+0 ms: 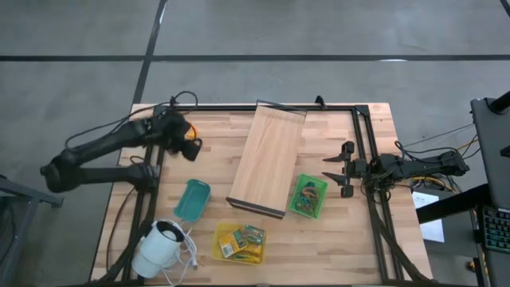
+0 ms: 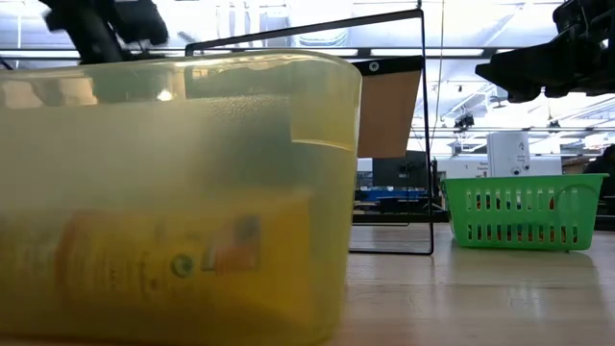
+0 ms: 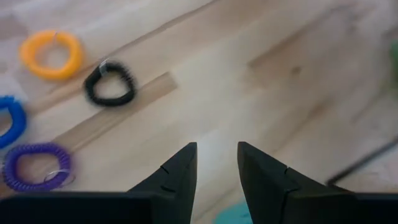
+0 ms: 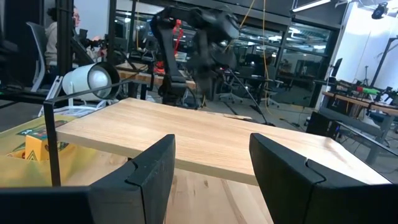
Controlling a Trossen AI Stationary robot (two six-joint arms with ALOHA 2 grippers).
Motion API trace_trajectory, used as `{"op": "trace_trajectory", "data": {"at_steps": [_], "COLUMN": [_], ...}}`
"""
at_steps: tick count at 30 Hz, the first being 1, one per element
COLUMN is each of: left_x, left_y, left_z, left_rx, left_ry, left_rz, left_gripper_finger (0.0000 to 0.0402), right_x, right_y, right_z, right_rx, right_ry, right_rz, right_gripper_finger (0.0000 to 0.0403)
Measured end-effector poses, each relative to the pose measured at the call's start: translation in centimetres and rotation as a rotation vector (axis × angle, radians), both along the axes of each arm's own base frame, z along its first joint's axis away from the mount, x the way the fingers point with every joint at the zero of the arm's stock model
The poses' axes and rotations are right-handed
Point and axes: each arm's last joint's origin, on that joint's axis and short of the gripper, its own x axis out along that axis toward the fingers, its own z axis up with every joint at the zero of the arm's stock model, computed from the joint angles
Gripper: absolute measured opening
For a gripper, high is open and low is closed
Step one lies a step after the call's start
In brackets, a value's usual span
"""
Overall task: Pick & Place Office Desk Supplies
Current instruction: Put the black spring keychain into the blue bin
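We're up over the far left of the table with the left gripper (image 3: 216, 163), hanging above the bare wood, jaws parted with a narrow gap and nothing between them. Just ahead of it lie the coil rings: an orange ring (image 3: 51, 54), a black ring (image 3: 110, 84), a purple ring (image 3: 36, 167) and a blue ring (image 3: 11, 121) cut off at the frame's edge (all loose on the boards, apart from one another). So we'd call this the approach for a pick, no ring taken yet.

The right gripper (image 1: 341, 168) waits near the table's right side, jaws half open and empty, facing the wooden board (image 1: 269, 159).

Next we'll need to come down squarely over one ring, the black one looking nearest, straddle its band and close. Then it's over to a container: teal tray (image 1: 192, 199), yellow bin (image 1: 239, 243) or green basket (image 1: 308, 195). Which one, we can't tell.
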Motion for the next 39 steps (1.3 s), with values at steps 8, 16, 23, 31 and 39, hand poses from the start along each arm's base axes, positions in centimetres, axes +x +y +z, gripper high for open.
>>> {"op": "trace_trajectory", "data": {"at_steps": [8,16,23,31,39], "left_x": [2.2,4.2,4.5,4.5,5.0], "left_y": [4.8,6.4,7.1,7.3,7.7], "left_z": [-3.4,-6.2,-6.9,-7.2,-9.0], "left_rx": [-0.068,-0.133,-0.112,0.008,-0.031], "left_ry": [0.063,0.168,0.199,0.276,0.33], "left_rz": [0.021,-0.014,0.094,0.041,0.02], "left_gripper_finger": [0.012,0.0125,0.0195,0.0256,0.0241], "right_x": [0.0,0.0,0.0,0.0,0.0], "right_y": [0.0,0.0,0.0,0.0,0.0], "right_z": [0.0,0.0,0.0,0.0,0.0], "right_rx": [0.0,0.0,0.0,0.0,0.0], "right_ry": [0.0,0.0,0.0,0.0,0.0], "right_rz": [0.0,0.0,0.0,0.0,0.0], "right_gripper_finger": [0.0205,0.0205,0.0205,0.0205,0.0205]}}
